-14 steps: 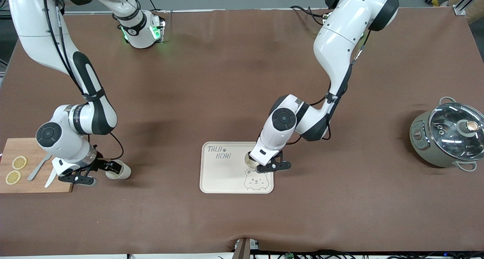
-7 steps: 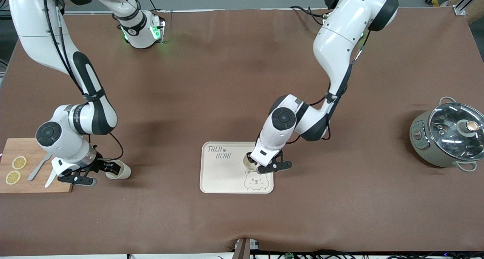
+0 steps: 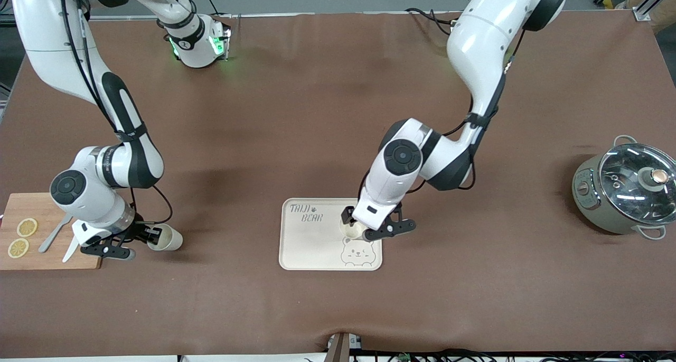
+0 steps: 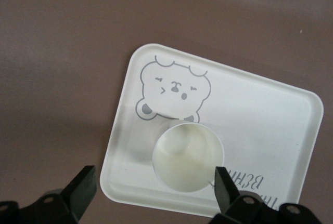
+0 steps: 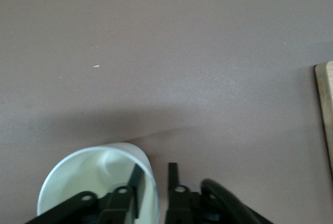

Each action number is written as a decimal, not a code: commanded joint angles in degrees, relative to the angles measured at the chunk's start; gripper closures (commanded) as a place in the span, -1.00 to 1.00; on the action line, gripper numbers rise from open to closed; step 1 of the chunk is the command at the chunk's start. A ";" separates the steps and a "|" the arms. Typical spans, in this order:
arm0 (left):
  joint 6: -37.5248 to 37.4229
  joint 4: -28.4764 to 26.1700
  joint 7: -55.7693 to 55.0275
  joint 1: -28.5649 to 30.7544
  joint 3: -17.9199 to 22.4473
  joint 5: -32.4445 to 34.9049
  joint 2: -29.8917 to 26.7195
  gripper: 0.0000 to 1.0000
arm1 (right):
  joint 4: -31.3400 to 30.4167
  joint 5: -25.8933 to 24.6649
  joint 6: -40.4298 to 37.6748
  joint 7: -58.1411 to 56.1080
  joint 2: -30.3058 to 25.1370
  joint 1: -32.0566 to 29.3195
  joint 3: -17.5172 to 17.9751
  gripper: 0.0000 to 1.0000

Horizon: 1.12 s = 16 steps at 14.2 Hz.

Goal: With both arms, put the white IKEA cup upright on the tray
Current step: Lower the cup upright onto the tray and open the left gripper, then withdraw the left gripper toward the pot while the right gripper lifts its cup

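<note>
A white cup (image 3: 348,229) stands upright on the cream tray (image 3: 311,246), between the lettering and the bear drawing. My left gripper (image 3: 365,224) hangs over it, open and empty. In the left wrist view the cup (image 4: 188,155) stands open-mouthed on the tray (image 4: 270,125), with the left gripper (image 4: 153,185) spread wide above it. A second white cup (image 3: 171,239) stands upright on the table beside the cutting board. My right gripper (image 3: 153,237) is closed narrowly about its wall. In the right wrist view one finger of the right gripper (image 5: 154,177) is inside that cup (image 5: 88,182) and one outside.
A wooden cutting board (image 3: 50,246) with lemon slices (image 3: 26,227) and cutlery lies at the right arm's end; its edge shows in the right wrist view (image 5: 325,104). A grey pot with a glass lid (image 3: 626,187) stands on the left arm's side of the table.
My left gripper has opened, let go of the cup on the tray and risen a little. My right arm has hardly moved; its fingers sit closer about the other cup's wall.
</note>
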 commanded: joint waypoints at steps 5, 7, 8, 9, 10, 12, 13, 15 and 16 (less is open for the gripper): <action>-10.33 -1.46 14.89 8.42 -0.01 -5.63 -9.89 -1.00 | 1.39 -0.71 -2.00 0.45 -0.88 -0.47 0.52 1.00; -15.26 -1.46 24.64 12.82 0.08 -6.86 -11.56 -1.00 | 4.37 -0.27 -8.13 0.63 -1.84 0.06 0.52 1.00; -16.07 -1.46 28.52 14.75 0.08 -7.04 -11.66 -1.00 | 6.82 -0.18 -13.13 1.85 -2.89 0.84 0.69 1.00; -16.07 -1.46 31.26 15.99 0.25 -7.13 -11.48 -1.00 | 10.24 -0.18 -18.66 4.12 -3.43 1.64 0.69 1.00; -16.07 -1.46 33.63 16.79 0.51 -7.13 -11.13 -1.00 | 14.71 -0.09 -25.24 6.32 -3.52 2.34 0.78 1.00; -16.07 -1.46 38.29 19.07 0.78 -7.13 -11.13 -1.00 | 22.28 0.87 -34.93 10.01 -3.43 4.10 0.87 1.00; -16.07 -1.46 39.97 20.21 0.69 -7.13 -11.13 -1.00 | 24.32 2.44 -36.89 11.77 -3.34 4.97 0.87 1.00; -15.90 -1.37 41.74 20.66 1.04 -6.78 -11.13 -1.00 | 26.96 6.31 -37.08 16.16 -3.08 7.17 0.87 1.00; -15.81 -1.37 42.88 20.84 1.91 -6.69 -11.31 -1.00 | 28.63 6.50 -37.08 19.49 -2.73 8.83 0.87 1.00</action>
